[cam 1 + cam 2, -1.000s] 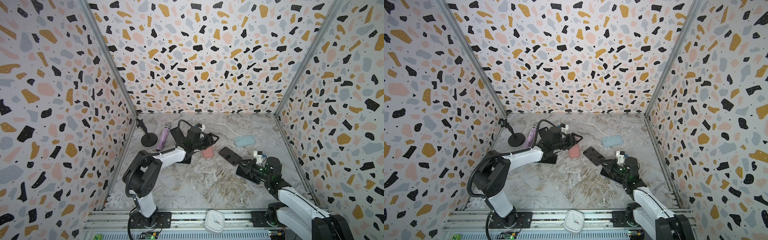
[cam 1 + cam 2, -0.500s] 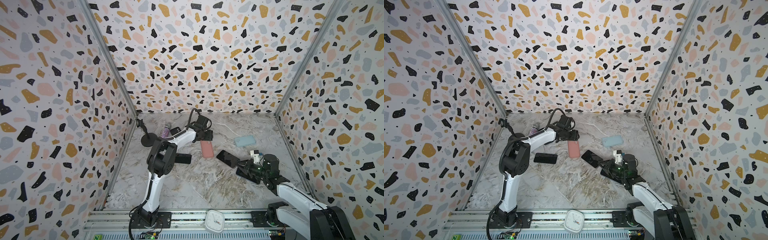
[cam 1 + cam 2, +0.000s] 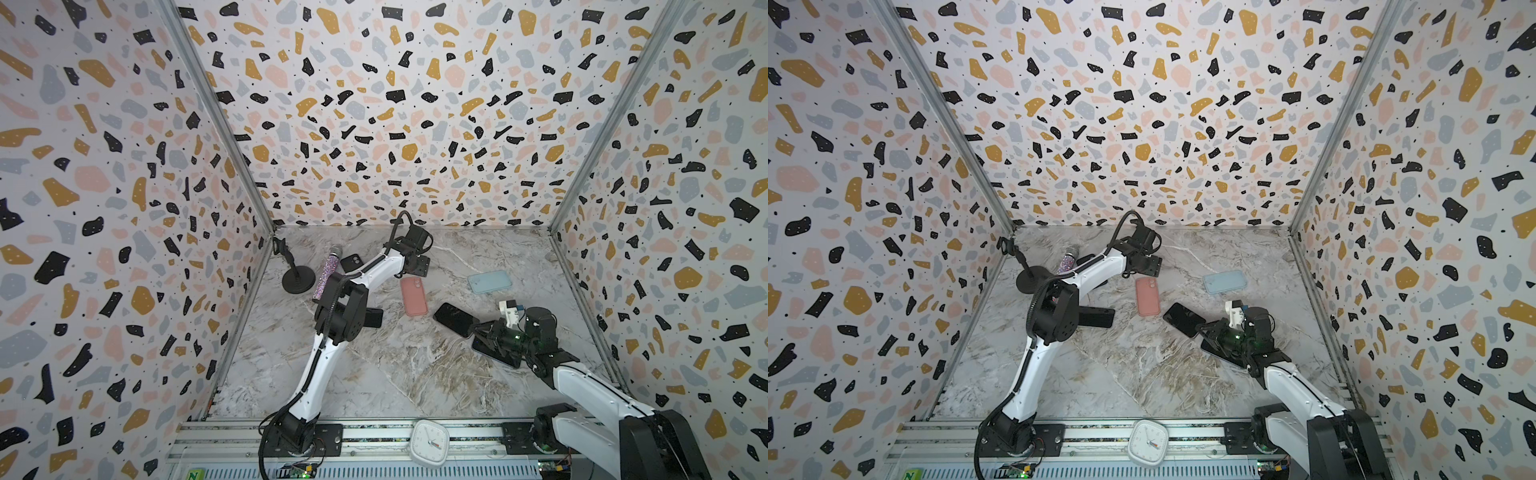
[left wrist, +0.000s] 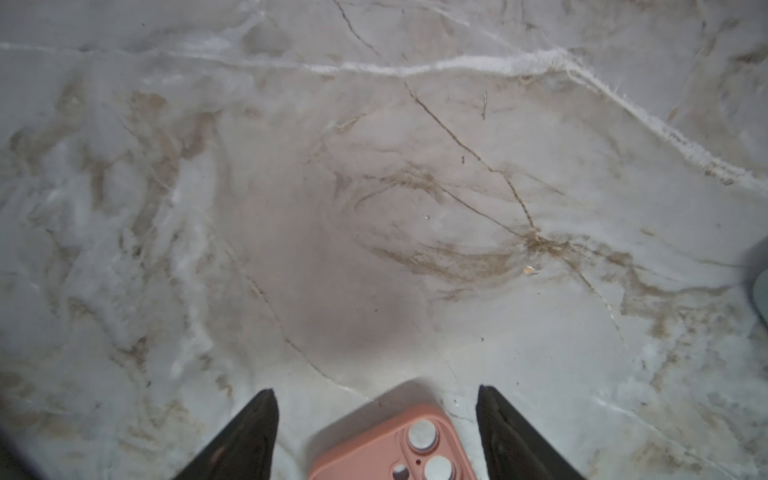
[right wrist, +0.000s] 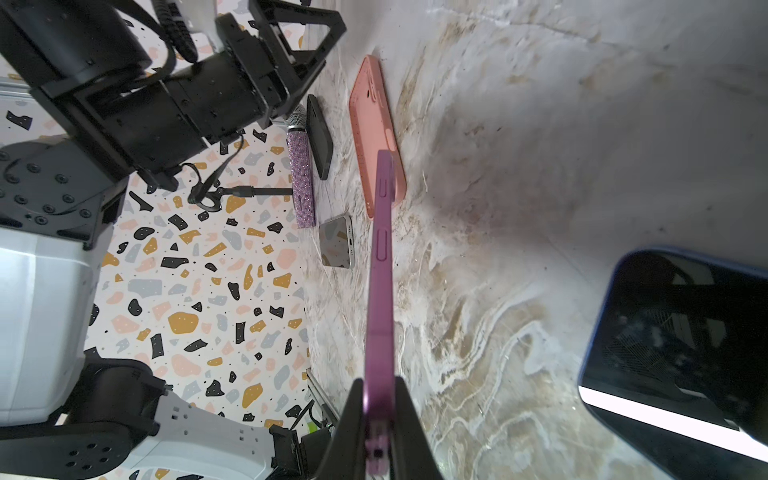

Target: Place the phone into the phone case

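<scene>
Right wrist view: right claw (image 5: 378,382) pinches the purple-edged phone (image 5: 382,257). Left claw (image 4: 376,390) hangs wide over the pink case (image 4: 374,453); fitting looks yet to begin.

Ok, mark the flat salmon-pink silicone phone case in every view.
In a top view: salmon-pink phone case mid-table, camera end toward back wall.
In a top view: the case, same spot.
Left wrist: camera end, flanked by the open left tool.
Right wrist: case beyond the purple-edged phone in the right tool.
Shared landmark: left tool, past the case's camera end.
</scene>
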`<control>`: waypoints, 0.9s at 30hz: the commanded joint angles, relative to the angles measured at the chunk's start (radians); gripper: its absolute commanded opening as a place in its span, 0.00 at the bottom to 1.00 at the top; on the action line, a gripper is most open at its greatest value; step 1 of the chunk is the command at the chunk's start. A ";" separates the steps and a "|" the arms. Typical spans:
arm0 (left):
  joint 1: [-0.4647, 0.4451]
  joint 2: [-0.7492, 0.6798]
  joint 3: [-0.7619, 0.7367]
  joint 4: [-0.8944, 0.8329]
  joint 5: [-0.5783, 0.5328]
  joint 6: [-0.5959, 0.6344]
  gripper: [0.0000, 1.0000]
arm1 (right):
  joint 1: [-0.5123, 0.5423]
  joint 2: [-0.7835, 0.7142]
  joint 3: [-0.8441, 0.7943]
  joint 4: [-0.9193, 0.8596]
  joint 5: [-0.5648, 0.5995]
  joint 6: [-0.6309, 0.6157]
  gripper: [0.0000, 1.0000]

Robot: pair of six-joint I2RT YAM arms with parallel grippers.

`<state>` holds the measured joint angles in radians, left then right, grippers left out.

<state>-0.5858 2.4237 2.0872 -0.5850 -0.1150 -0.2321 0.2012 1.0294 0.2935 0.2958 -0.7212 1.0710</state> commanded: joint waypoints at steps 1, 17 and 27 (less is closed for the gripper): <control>-0.014 0.031 0.031 -0.067 -0.052 0.042 0.76 | 0.009 -0.019 0.050 0.005 -0.008 -0.025 0.00; 0.024 -0.011 -0.076 -0.115 -0.111 0.008 0.66 | 0.062 -0.026 0.062 -0.003 0.035 -0.018 0.00; 0.058 -0.113 -0.265 -0.041 0.058 -0.063 0.69 | 0.069 -0.042 0.063 -0.015 0.037 -0.025 0.00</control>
<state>-0.5323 2.3348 1.8664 -0.6037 -0.1226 -0.2703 0.2642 1.0183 0.3023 0.2527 -0.6765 1.0664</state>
